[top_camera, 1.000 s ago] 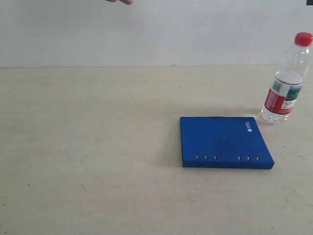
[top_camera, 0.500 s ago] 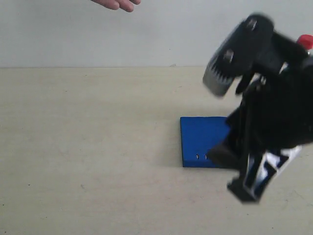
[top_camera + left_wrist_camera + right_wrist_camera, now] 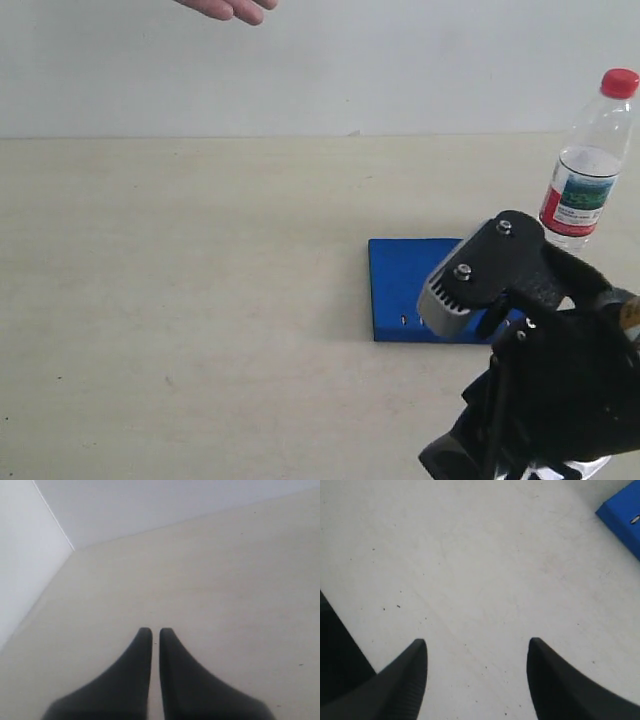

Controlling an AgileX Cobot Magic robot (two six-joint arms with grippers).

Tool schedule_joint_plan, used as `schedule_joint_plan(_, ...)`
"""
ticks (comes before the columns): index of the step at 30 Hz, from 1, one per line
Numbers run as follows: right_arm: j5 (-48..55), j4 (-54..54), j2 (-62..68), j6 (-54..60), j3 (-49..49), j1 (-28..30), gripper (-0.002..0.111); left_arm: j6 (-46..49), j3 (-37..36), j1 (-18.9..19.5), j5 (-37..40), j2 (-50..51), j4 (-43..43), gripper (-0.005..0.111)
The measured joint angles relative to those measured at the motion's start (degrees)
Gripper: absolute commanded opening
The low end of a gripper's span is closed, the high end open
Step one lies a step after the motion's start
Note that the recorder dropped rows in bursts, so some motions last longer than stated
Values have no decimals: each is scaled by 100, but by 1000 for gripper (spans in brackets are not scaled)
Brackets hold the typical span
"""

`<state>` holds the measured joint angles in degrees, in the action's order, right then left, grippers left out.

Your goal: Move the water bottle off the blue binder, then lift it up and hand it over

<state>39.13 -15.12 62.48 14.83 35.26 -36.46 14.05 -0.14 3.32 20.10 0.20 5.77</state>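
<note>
A pale beige matte surface (image 3: 200,300) fills most of the exterior view, with a plain white wall (image 3: 400,60) behind it. The bulky black right arm (image 3: 560,380), with a grey ribbed housing on its upper joint, rises from the lower right of that view. It stands in front of the right part of the flat, deep-blue rectangular binder (image 3: 405,280). The binder lies flat on the surface, and only its left part and a few small holes along its near edge show.

The small clear plastic water bottle (image 3: 585,170), with a red screw cap and a red, white and green label, stands upright on the surface. It is off the binder, beyond its far right end. Its foot is just above the arm's outline, and I cannot tell how much liquid it holds.

In the right wrist view, the right hand (image 3: 475,645) hangs over bare surface with its two dark fingers spread wide and nothing between them. A corner of the binder shows at the edge of that view.

The left hand (image 3: 155,630) has its fingers pressed together, with only a thin slit between them, above bare surface near the wall.

A person's fingers (image 3: 235,8) show at the top edge of the exterior view, well apart from everything.
</note>
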Motion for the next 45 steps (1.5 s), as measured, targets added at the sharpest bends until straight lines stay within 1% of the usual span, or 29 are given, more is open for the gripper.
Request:
schedule_joint_plan(4, -467, 133, 0, -508, -93, 0, 52, 169, 0, 0, -535, 0, 453, 5)
schedule_joint_plan(7, -708, 705, 39, -1406, -128, 0, 52, 169, 0, 0, -1443, 0, 415, 5)
schedule_joint_plan(9, -756, 1290, 140, -2153, -128, 0, 52, -78, 0, 0, -2105, 0, 238, 5)
schedule_joint_plan(10, -754, 1630, 216, -2527, -128, 0, 52, -491, 0, 0, -2477, 0, 38, 5)
schedule_joint_plan(12, -754, 2211, 355, -3036, -144, 0, 52, -1888, 0, 0, -3129, 0, -463, 5)
schedule_joint_plan(14, -754, 2529, 435, -3240, -158, 0, 52, -3228, 0, 0, -3484, 0, -854, 5)
schedule_joint_plan(17, -754, 2684, 485, -3372, -158, 0, 52, -4884, 0, 0, -3700, 0, -1086, 5)
schedule_joint_plan(21, -754, 2717, 497, -3437, -158, 0, 52, -5236, 0, 0, -3689, 0, -1111, 5)
schedule_joint_plan(25, -754, 2729, 497, -3451, -158, 0, 52, -5288, 0, 0, -3689, 0, -1133, 5)
schedule_joint_plan(29, -759, 2729, 497, -3502, -158, 0, 52, -5300, 0, 0, -3914, 0, -1133, 5)
schedule_joint_plan(30, -768, 2729, 497, -3528, -158, 0, 52, -5425, 0, 0, -3805, 0, -1133, 6)
schedule_joint_plan(31, -768, 2729, 497, -3587, -158, 0, 52, -5720, 0, 0, -3497, 0, -1041, 9)
schedule_joint_plan(32, -772, 2729, 497, -3645, -158, 0, 52, -6164, 0, -10, -2969, 0, -753, 14)
schedule_joint_plan(33, -772, 2729, 497, -3675, -158, 0, 52, -6493, 0, -33, -2697, 0, -577, 24)
schedule_joint_plan(34, -772, 2731, 497, -3740, -158, 0, 52, -6909, 0, -156, -2196, 0, -205, 34)
schedule_joint_plan(35, -796, 2741, 497, -4006, -158, 0, 52, -7069, 0, -326, -2156, 29, -41, 38)
schedule_joint_plan(36, -837, 2767, 497, -4309, -158, 0, 52, -7118, 0, -443, -2279, 125, 40, 44)
schedule_joint_plan(37, -928, 2821, 497, -5018, -158, 0, 52, -7253, 0, -720, -2658, 503, 401, 46)
schedule_joint_plan(38, -974, 2824, 497, -5334, -158, 0, 52, -7367, 0, -838, -2835, 708, 672, 46)
schedule_joint_plan(39, -1070, 2839, 497, -5736, -158, 0, 52, -7813, 0, -1124, -3392, 1342, 1662, 46)
schedule_joint_plan(40, -1070, 2850, 497, -5823, -158, 0, 52, -8062, 0, -1241, -3760, 1716, 2113, 46)
schedule_joint_plan(41, -972, 2981, 497, -5921, -158, 0, 52, -8427, 0, -1373, -4498, 2463, 3086, 46)
schedule_joint_plan(43, -673, 3113, 497, -5984, -158, 24, 52, -8601, 14, -1419, -5178, 3350, 3831, 46)
schedule_joint_plan(45, -323, 3135, 497, -5969, -158, 199, 52, -8508, 105, -1435, -5584, 4161, 4185, 46)
